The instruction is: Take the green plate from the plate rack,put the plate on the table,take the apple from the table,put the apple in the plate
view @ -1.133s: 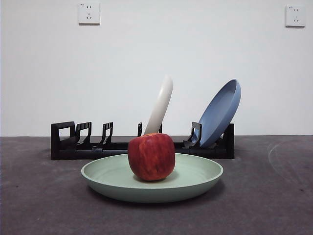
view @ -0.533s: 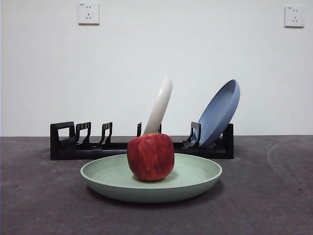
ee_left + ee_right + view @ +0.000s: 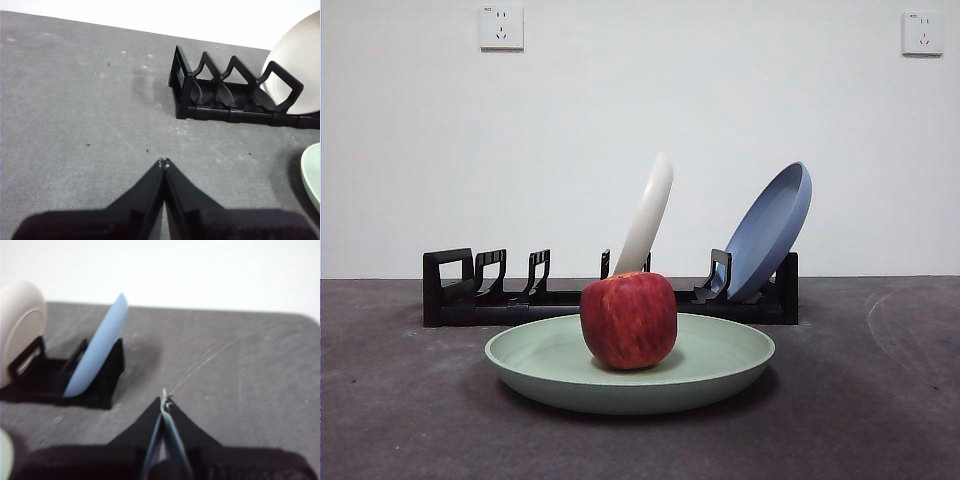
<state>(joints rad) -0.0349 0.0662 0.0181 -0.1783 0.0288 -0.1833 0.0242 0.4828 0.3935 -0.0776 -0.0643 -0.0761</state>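
Apple (image 3: pixel 629 320) sits upright at centre of green plate (image 3: pixel 720 362), plate flat on table (image 3: pixel 880 420) just in front of plate rack (image 3: pixel 460 285). Task looks complete. Left gripper (image 3: pixel 164 163) and right gripper (image 3: pixel 164 401) hang clear over table, jaws closed, empty. Best practice judged: keep arms clear, avoid nudging plate.

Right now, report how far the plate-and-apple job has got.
It looks finished. The green plate is out of the plate rack and lies flat on the table, and the apple sits in the plate. Nothing is in hand: the left pincer and the right pincer are both shut, empty, over bare table away from the plate. No step appears left.
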